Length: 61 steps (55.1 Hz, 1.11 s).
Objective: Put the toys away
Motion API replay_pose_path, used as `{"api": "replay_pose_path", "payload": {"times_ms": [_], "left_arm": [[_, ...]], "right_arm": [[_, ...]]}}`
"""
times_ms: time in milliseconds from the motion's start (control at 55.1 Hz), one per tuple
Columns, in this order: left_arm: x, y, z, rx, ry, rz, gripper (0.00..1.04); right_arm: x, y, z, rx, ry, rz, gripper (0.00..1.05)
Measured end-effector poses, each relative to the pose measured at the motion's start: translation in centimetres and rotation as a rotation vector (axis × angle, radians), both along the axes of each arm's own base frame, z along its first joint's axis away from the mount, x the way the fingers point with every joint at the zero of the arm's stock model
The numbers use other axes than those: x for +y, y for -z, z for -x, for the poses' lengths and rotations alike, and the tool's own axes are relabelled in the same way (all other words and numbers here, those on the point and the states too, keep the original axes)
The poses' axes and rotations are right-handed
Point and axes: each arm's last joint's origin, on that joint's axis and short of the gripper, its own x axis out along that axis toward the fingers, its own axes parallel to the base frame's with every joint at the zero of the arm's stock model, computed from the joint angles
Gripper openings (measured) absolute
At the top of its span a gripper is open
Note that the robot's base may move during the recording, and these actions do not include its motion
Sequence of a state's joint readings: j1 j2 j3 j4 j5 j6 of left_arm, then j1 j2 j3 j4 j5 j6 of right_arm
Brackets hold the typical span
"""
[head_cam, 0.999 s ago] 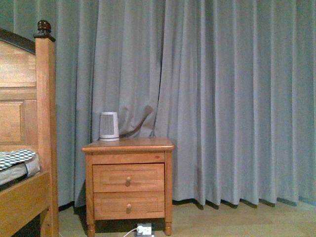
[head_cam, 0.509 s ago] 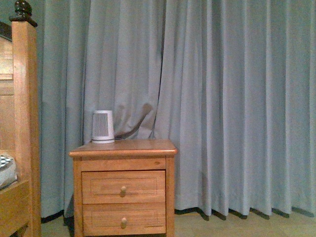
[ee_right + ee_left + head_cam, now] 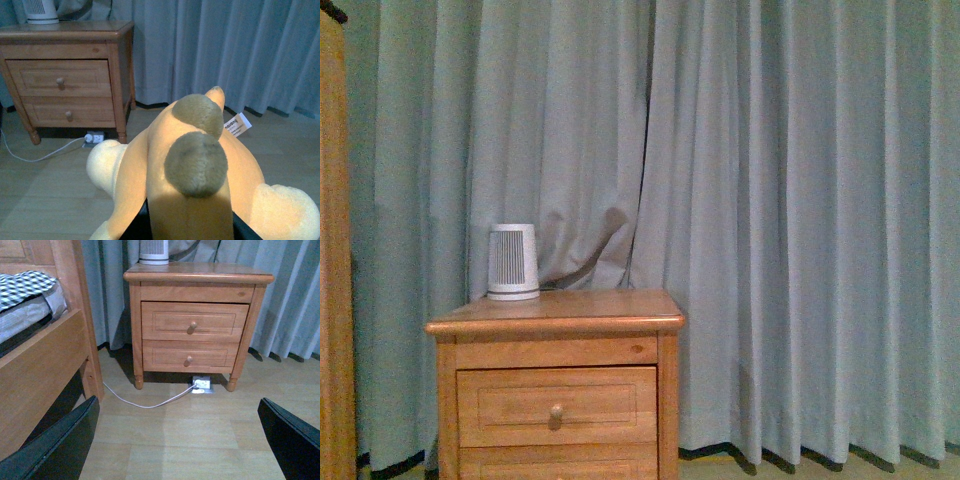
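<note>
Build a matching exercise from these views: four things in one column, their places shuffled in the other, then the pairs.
Things
1. plush toy
2. white ribbed appliance
3. power strip
4. checked bedding

Places
A. on the floor under the nightstand
B. on the bed
C. held up close to the right wrist camera
D. on top of the nightstand

Pairs: 1-C, 2-D, 3-A, 4-B
</note>
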<state>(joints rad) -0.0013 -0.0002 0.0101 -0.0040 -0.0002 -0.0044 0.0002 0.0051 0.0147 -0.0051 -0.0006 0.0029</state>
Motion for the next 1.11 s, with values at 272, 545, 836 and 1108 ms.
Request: {"api": "replay_pose_path", "payload": {"times_ms": [272, 545, 836, 1108], "left_arm": [[0.0, 0.01, 0.0, 0.001, 0.0, 0.0, 0.98], [0.0, 0.0, 0.0, 0.0, 0.0, 0.0, 0.98], [0.01, 0.02, -0.01, 0.001, -0.003, 0.0, 0.98], [0.01, 0.01, 0.0, 0.001, -0.003, 0.0, 0.98]], "right_arm": [[0.0, 0.0, 0.0, 0.0, -0.002, 0.0, 0.07], [0.01, 0.0, 0.0, 0.0, -0.002, 0.0, 0.07], [0.01, 0.01, -0.01, 0.002, -0.003, 0.0, 0.07], [0.02, 0.01, -0.01, 0.002, -0.004, 0.0, 0.07]]}}
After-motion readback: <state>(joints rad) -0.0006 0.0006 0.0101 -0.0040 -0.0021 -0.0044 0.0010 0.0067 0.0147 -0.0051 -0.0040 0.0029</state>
